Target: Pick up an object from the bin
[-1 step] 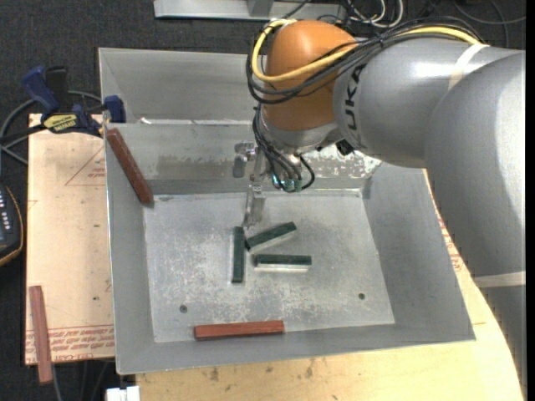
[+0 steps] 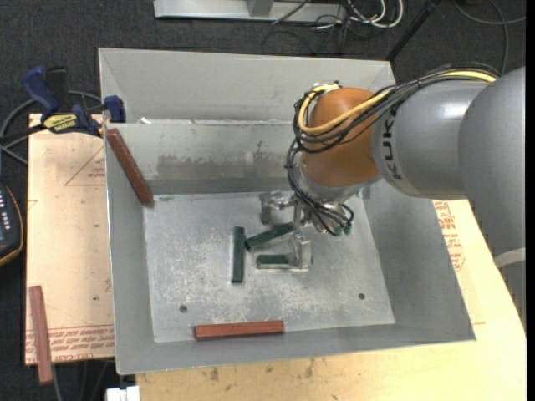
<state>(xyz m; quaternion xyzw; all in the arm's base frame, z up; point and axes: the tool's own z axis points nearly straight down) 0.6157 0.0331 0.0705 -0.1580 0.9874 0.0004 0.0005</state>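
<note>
Grey arm (image 2: 468, 140) was seen over the bin, its gripper (image 2: 286, 230) spread fairly wide (nothing clamped, by the look). A dark green stick (image 2: 266, 237), thin and flat, was noted directly under the gripper between the fingers, long axis slanting across their line. A second green stick (image 2: 238, 256) was noted just view-left of the gripper.

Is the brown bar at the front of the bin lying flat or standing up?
Flat. The brown bar lies with its whole length on the bin floor, near the front edge.
</note>
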